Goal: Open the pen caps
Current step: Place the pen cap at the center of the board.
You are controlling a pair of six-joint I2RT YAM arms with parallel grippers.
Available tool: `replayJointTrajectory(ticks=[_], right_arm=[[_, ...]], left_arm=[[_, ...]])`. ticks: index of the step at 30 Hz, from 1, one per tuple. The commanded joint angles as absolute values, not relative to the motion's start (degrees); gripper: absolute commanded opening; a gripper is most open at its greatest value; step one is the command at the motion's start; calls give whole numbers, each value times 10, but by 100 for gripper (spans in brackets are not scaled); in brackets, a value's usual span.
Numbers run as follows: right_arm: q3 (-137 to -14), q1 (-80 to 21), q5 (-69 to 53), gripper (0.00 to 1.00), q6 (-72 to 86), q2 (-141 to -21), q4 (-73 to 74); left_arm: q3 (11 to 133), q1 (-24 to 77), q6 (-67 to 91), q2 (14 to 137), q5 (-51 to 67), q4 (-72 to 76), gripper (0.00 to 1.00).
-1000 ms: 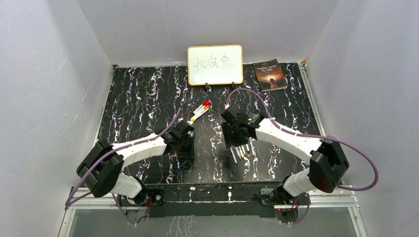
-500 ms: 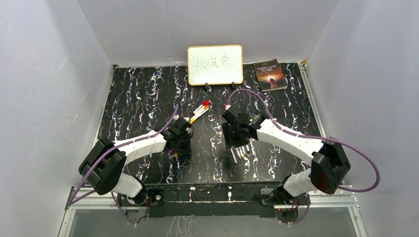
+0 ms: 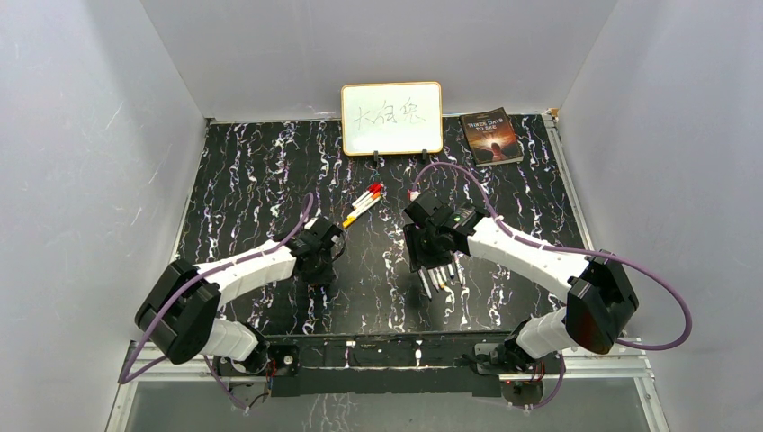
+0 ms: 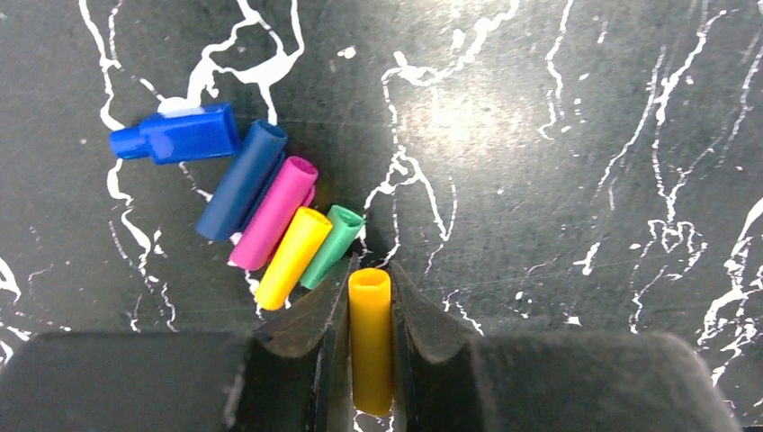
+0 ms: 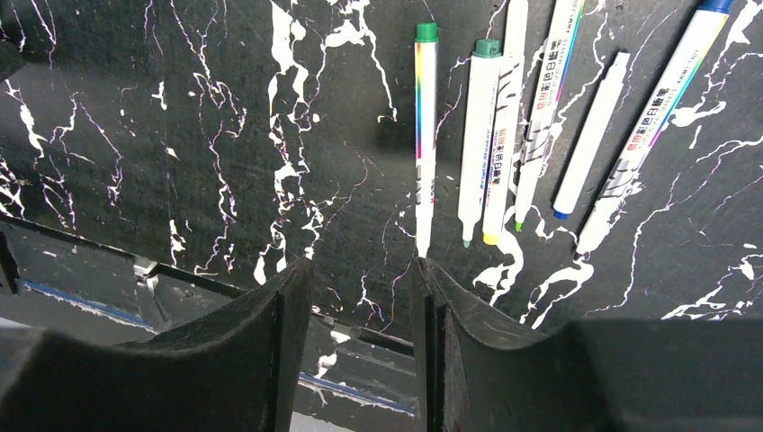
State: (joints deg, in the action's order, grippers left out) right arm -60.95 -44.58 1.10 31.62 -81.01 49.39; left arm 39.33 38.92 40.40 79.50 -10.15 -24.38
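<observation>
The left pincer [image 4: 371,279] is clenched on an orange cap [image 4: 370,342]. The cap lies lengthwise between the two fingers, with its open end pointing forward, away from the wrist. Whether it rests on the bench [image 4: 558,180] or hangs just above it, I cannot tell.

What matters for the next move is what lies to the side. The loose caps [image 4: 270,216] are gathered just to the left of the pincer, and the green cap [image 4: 331,247] is the nearest, almost touching the left fingertip. I think the orange cap only needs to be let go here to join them.

The right pincer [image 5: 360,270] is released and holds nothing. The open pens [image 5: 481,135] lie in a row just in front of it, lengthwise to its fingers.

At least three capped pens [image 3: 363,201] remain further out between the arms, lying on a slant with their coloured caps toward the far side. The left arm seems a little nearer to them, but not by much.
</observation>
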Motion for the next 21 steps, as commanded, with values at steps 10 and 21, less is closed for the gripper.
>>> replayJointTrajectory(ticks=[10, 21], right_arm=[[-602, -452, 5, 42, 322, -796, 467], [-599, -454, 4, 48, 326, -793, 463]], left_arm=[[382, 384, 413, 787, -126, -317, 25], [427, 384, 412, 765, -123, -351, 49]])
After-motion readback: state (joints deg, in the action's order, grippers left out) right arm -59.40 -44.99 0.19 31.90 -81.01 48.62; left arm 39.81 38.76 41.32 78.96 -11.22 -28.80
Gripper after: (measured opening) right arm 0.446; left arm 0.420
